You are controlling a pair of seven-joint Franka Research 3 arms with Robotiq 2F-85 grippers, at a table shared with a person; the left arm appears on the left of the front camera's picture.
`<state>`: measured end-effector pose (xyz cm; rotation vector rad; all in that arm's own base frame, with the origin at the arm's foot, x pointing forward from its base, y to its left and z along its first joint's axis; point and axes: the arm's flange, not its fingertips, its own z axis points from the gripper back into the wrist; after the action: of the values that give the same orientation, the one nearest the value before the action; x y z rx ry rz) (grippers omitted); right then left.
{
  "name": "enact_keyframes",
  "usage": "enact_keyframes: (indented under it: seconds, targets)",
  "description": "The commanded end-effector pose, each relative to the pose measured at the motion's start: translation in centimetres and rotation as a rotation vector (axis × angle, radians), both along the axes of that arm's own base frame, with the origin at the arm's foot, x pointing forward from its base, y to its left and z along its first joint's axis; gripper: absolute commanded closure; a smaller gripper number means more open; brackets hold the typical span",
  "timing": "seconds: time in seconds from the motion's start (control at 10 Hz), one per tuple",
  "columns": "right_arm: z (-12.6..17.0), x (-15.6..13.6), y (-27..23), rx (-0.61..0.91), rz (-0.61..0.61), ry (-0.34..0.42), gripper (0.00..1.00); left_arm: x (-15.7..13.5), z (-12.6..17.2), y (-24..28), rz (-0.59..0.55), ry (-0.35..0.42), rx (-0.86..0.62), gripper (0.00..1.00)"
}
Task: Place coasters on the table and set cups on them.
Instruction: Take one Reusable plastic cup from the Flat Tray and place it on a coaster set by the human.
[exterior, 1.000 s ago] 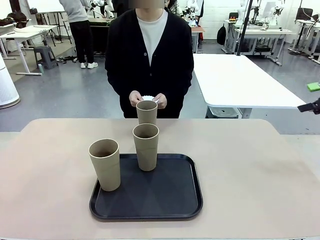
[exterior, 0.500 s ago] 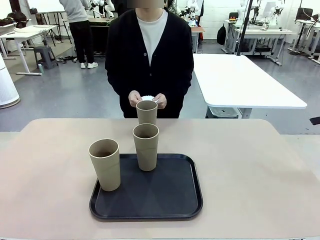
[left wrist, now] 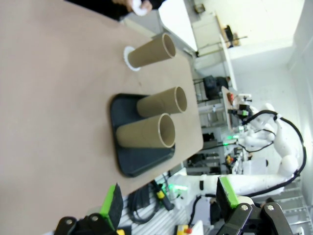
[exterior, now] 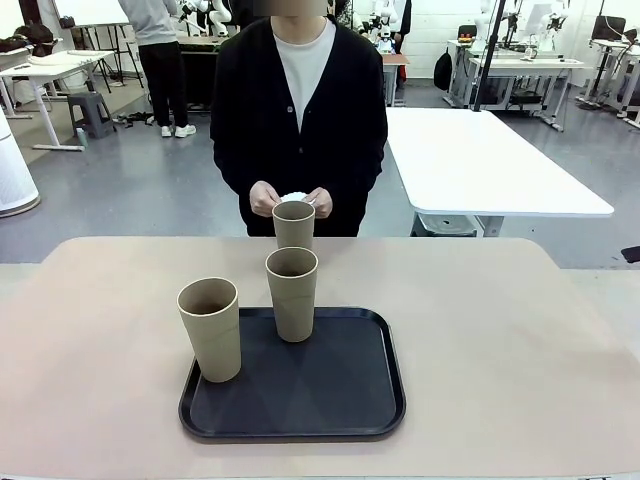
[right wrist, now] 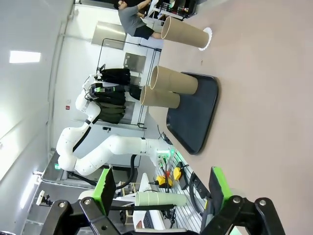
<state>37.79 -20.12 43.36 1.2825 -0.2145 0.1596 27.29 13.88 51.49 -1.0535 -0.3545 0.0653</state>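
Note:
Three tan cups stand before me. The far cup (exterior: 293, 224) is on the table (exterior: 500, 330), resting on a white lacy coaster (left wrist: 129, 58) (right wrist: 208, 38). The middle cup (exterior: 291, 293) and the near left cup (exterior: 210, 328) stand on the black tray (exterior: 340, 390). The person's hands hold more white coasters (exterior: 295, 196) just beyond the far cup. My left gripper (left wrist: 171, 198) is open with nothing between its fingers, well back from the cups (left wrist: 145, 133). My right gripper (right wrist: 161, 183) is also open and holds nothing, far from the tray (right wrist: 195, 122).
A person in a dark cardigan stands at the table's far edge. A white rectangular table (exterior: 480, 160) stands behind on the right. Bare tabletop lies to the left and right of the tray.
The dark gripper tip at the front view's right edge has sunk lower and almost left the picture. The cups, the tray and the person's hands have stayed put.

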Motion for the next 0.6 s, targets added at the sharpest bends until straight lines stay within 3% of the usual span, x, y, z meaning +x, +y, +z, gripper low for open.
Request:
enact_keyframes:
  seconds: [0.0, 0.5]
  targets:
    - [0.0, 0.36, -0.23, 0.006, 0.011, 0.006, 0.0, 0.0, -0.07, 0.12, -0.005, -0.025, -0.008, 0.0]
    - [0.0, 0.36, -0.23, 0.006, 0.011, 0.006, 0.0, 0.0, -0.07, 0.12, -0.005, -0.025, -0.008, 0.0]
